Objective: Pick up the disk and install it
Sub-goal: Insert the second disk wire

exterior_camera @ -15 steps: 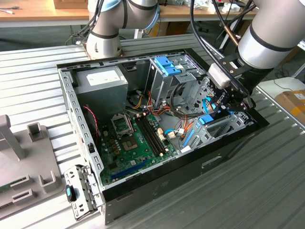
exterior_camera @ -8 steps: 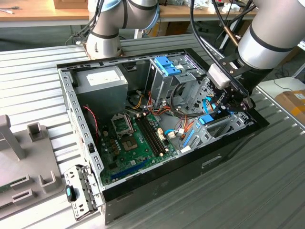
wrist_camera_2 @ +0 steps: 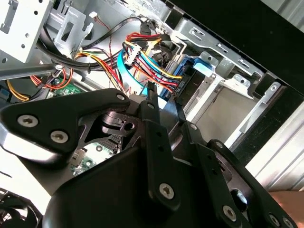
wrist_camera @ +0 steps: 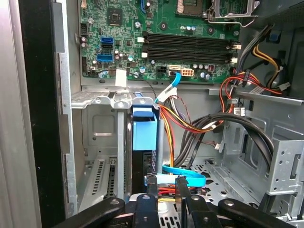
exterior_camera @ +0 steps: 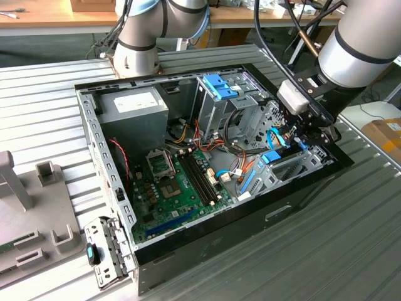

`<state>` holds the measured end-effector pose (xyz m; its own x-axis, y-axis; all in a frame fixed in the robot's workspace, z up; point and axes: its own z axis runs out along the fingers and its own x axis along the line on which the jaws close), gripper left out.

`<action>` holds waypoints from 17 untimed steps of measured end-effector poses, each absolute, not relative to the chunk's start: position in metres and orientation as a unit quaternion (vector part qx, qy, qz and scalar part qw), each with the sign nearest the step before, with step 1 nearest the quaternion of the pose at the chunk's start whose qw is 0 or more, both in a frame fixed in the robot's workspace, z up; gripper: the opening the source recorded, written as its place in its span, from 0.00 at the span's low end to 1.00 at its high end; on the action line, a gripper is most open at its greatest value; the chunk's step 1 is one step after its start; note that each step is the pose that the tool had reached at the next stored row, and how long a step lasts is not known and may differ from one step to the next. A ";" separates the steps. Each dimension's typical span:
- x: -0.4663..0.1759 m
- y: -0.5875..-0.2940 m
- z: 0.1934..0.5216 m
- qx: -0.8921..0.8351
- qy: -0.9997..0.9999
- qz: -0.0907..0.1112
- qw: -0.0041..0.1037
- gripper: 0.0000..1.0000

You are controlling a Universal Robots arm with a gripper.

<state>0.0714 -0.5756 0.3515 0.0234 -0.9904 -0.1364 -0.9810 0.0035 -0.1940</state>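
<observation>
The gripper (wrist_camera: 165, 183) is reaching down into the open computer case (exterior_camera: 301, 200) at the drive cage (exterior_camera: 294, 166), on the exterior view's right, and its two black fingers (wrist_camera: 151, 186) are standing close together with only a narrow gap between them; they are gripping nothing that can be made out, their tips sitting just beside a thin blue cable (wrist_camera: 183, 175). Directly ahead of the tips in the first wrist view, the disk (wrist_camera: 144, 130) is standing on edge in the cage, its bright blue bracket facing up between the grey sheet-metal walls, so it is looking already lodged in its bay, though whether it is fully seated is impossible to judge. The main risk is appearing to lie in the wiring: the blue cable and a bundle of red, orange and yellow power wires (wrist_camera: 183, 124) are crossing right beside the bracket, and a finger could be snagging or pinching one. A tilted push could also be jamming the bracket against the cage wall, and the motherboard (wrist_camera: 161, 33) beyond is lying exposed to any slip.
</observation>
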 end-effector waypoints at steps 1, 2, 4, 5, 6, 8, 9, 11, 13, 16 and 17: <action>0.071 -0.576 0.350 -0.706 0.698 -0.020 0.118 0.29; 0.071 -0.576 0.348 -0.706 0.698 -0.020 0.118 0.29; 0.071 -0.576 0.345 -0.706 0.699 -0.020 0.117 0.29; 0.071 -0.576 0.344 -0.706 0.699 -0.020 0.117 0.29; 0.071 -0.576 0.344 -0.706 0.699 -0.019 0.117 0.29; 0.071 -0.576 0.342 -0.706 0.699 -0.019 0.116 0.29; 0.071 -0.576 0.342 -0.706 0.699 -0.019 0.116 0.29; 0.071 -0.576 0.341 -0.706 0.699 -0.019 0.116 0.29; 0.071 -0.576 0.340 -0.706 0.699 -0.019 0.116 0.29; 0.071 -0.576 0.344 -0.706 0.699 -0.018 0.117 0.29; 0.071 -0.576 0.353 -0.706 0.699 -0.019 0.116 0.29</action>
<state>0.0715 -0.5765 0.3525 0.0230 -0.9904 -0.1362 -0.9818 0.0033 -0.1901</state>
